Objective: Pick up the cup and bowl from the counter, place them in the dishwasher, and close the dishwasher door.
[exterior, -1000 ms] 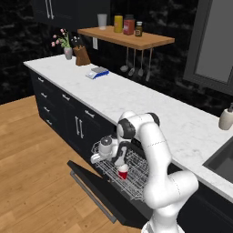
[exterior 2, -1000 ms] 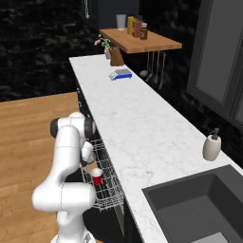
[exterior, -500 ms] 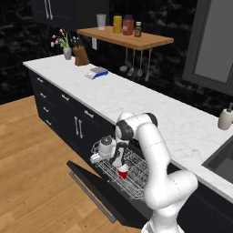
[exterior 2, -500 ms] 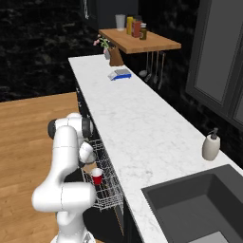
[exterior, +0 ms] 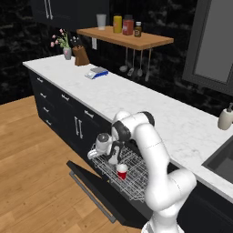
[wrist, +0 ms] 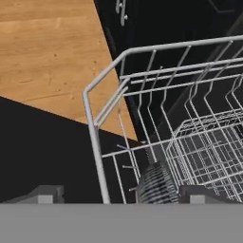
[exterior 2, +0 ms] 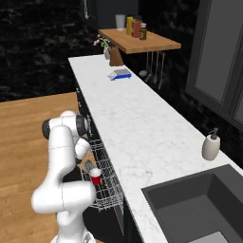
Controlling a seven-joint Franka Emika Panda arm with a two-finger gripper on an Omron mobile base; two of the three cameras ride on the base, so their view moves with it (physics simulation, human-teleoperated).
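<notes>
the red cup (exterior: 122,171) stands upright in the white wire rack (exterior: 136,181) of the open dishwasher, and the dishwasher door (exterior: 98,193) lies folded down in front of it. the gripper (exterior: 113,159) hangs low over the left part of the rack, just beside the cup, and in the hand view a small grey ribbed object, probably the bowl (wrist: 156,185), sits between the two finger tips, on the rack wires. from the right base view the same grey thing (exterior 2: 89,165) shows close to the cup (exterior 2: 96,176). the fingers seem to be wide open, not gripping this bowl, though the tips are mostly cut off by the edge of the view, so this is a judgement and not certain. the step in hand looks like moving the open gripper away from the bowl, already let go in the rack. to do it well, the robot should draw the open gripper clear of the rack without knocking the cup or bowl, and then go on to close the door. in number: one cup, one bowl, one rack, one door with one long handle (exterior: 91,197). on the counter (exterior: 150,109) neither of the two task objects remains.
</notes>
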